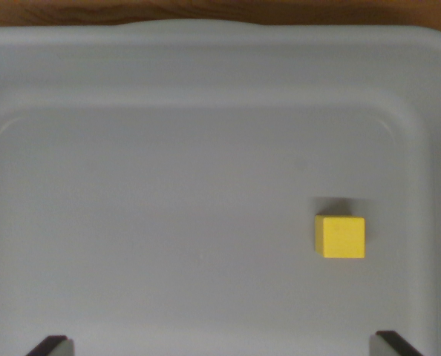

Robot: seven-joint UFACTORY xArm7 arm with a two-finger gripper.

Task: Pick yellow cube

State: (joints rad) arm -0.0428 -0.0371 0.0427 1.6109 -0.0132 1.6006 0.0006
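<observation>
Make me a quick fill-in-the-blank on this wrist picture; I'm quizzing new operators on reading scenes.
1. The cube in the bin is coloured ____.
2. The cube lies toward the wrist view's ____ side.
3. The bin is coloured ____.
4. The gripper fingertips stand far apart, so it is ____.

Missing words: yellow; right; grey; open

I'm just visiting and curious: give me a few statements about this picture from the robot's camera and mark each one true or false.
1. The yellow cube lies inside a grey tray. True.
2. The cube sits toward the wrist view's left. False: it sits toward the wrist view's right.
3. The gripper is clamped on the cube. False: only its two dark fingertips show at the bottom edge, wide apart and away from the cube.
4. A strip of wooden surface shows beyond the tray's far rim. True.
5. Several cubes lie in the tray. False: only one shows.
</observation>
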